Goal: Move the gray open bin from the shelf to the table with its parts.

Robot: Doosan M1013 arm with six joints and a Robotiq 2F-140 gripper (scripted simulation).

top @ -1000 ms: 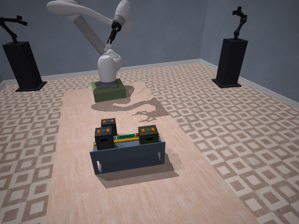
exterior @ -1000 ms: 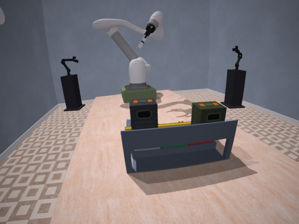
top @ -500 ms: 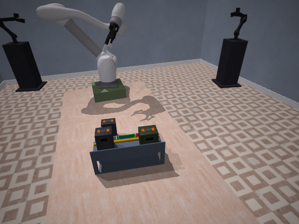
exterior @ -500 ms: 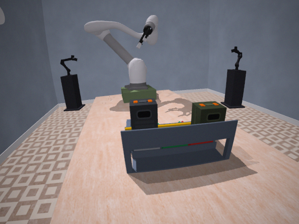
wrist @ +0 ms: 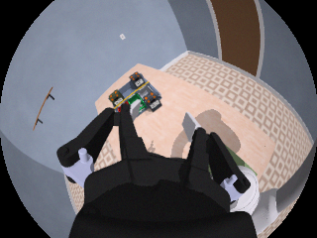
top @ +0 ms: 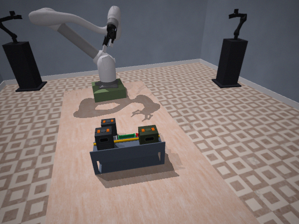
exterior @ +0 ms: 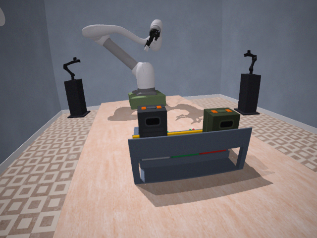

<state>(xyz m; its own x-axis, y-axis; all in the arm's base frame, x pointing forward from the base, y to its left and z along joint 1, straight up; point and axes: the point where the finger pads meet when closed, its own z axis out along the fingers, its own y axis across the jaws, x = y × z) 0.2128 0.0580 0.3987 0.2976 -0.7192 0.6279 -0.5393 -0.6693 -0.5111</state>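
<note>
While pincer (top: 108,46) hangs half apart, gripping nothing, the gray bin sits far below and fwd of it on the shelf (top: 127,154). It's one of two dark bins (top: 104,138) (top: 109,123) close together, can't tell which. Risk: grabbing the wrong one, or nudging its neighbour or the green bin (top: 147,134) beyond while coming down onto the shelf (top: 72,192).

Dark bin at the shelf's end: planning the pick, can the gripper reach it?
Probably, from above: the gripper is open, empty, and nothing covers the dark bin. A second bin crowds its arm-facing side.
</note>
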